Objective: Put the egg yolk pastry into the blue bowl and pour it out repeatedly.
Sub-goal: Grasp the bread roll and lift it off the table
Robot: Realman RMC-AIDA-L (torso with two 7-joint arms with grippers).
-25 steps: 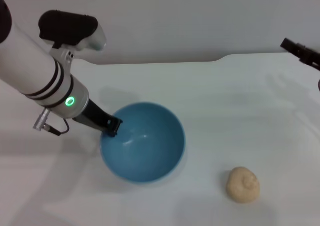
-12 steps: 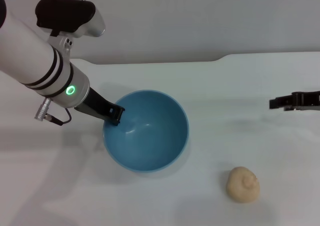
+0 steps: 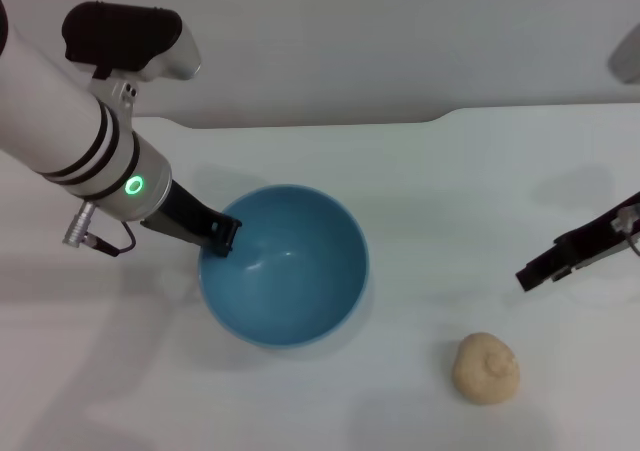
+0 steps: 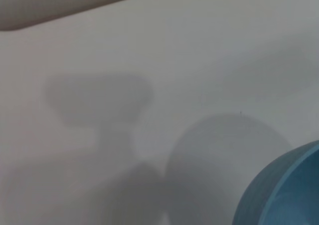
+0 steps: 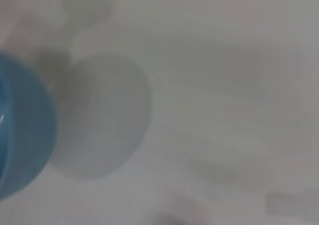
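The blue bowl [image 3: 300, 306] sits left of centre in the head view, upright and empty. My left gripper [image 3: 221, 237] is shut on its left rim. The bowl's shadow lies apart from it in the left wrist view [image 4: 286, 195] and the right wrist view [image 5: 20, 130], so it hangs a little above the table. The egg yolk pastry [image 3: 486, 368], a pale tan dome, lies on the table at the front right. My right gripper [image 3: 537, 271] hovers just behind and to the right of the pastry, not touching it.
The white table [image 3: 450, 181] runs back to a grey wall, with a step in its far edge at the right. Nothing else stands on it.
My right arm has swung in from the far right and come down toward the pastry. The left gripper and bowl have shifted slightly to the left. The pastry has not moved.
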